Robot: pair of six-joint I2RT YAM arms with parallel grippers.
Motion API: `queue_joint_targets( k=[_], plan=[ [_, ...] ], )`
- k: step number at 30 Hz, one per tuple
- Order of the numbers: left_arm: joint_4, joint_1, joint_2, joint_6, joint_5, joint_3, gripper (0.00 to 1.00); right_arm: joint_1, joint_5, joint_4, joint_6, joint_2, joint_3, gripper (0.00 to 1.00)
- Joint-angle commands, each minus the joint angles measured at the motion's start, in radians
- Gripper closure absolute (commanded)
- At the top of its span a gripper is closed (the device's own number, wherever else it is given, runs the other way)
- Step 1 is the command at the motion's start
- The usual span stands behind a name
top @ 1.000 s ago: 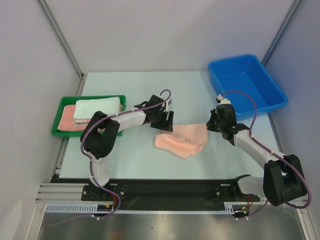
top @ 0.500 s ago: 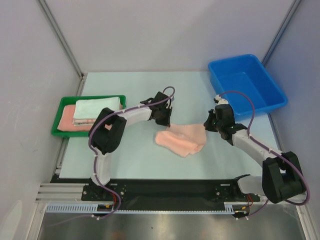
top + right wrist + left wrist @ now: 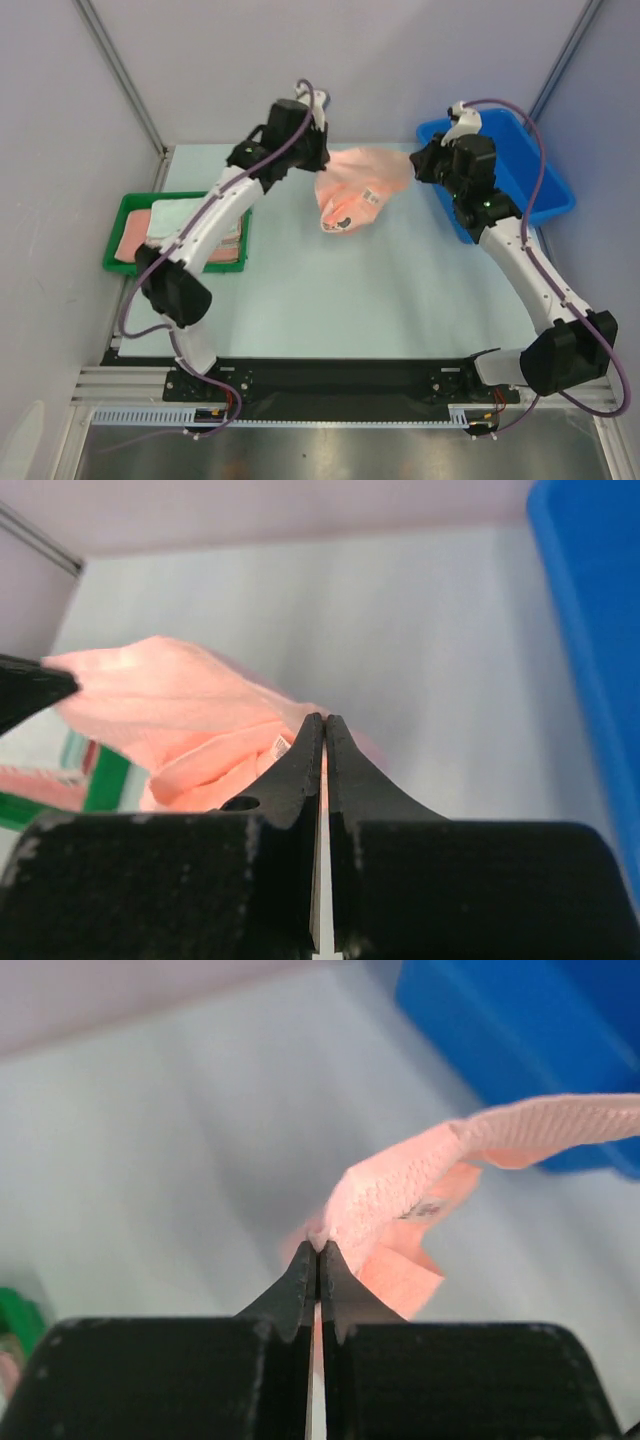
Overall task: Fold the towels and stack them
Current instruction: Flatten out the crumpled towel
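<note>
1. Pale table (image 3: pixel 300 300) between grey walls (image 3: pixel 60 100), from above: left gripper (image 3: pixel 317 163) and right gripper (image 3: pixel 417 167) hold the salmon-pink towel (image 3: pixel 358 185) up off the surface near the far edge, its middle sagging between them; folded towels (image 3: pixel 195 215) lie in the green tray (image 3: pixel 112 262), blue bin (image 3: pixel 540 185) far right
2. Left wrist: jaws pinched tight on a corner of the pink cloth, which stretches away toward the bin
3. Right wrist: jaws clamped together on another edge, cloth spreading off to the left

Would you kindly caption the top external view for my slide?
Left gripper and right gripper hold a salmon-pink towel above the table.
</note>
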Motion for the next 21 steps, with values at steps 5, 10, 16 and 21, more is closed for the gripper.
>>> queue_joint_targets(
  k=[5,10,16,21],
  plan=[
    [-0.083,0.008,-0.307,0.059,0.016,0.120,1.00,0.057,0.052,-0.095,-0.087,-0.141,0.213,1.00],
    [0.007,-0.023,-0.530,0.022,0.164,-0.088,1.00,0.109,0.028,-0.121,-0.086,-0.398,0.123,1.00],
    [0.105,-0.132,-0.760,-0.053,0.281,-0.270,1.00,0.142,-0.096,-0.100,-0.064,-0.670,-0.015,1.00],
    [0.119,-0.201,-0.805,-0.096,0.275,-0.261,1.00,0.142,-0.146,-0.096,-0.004,-0.742,-0.006,1.00]
  ],
)
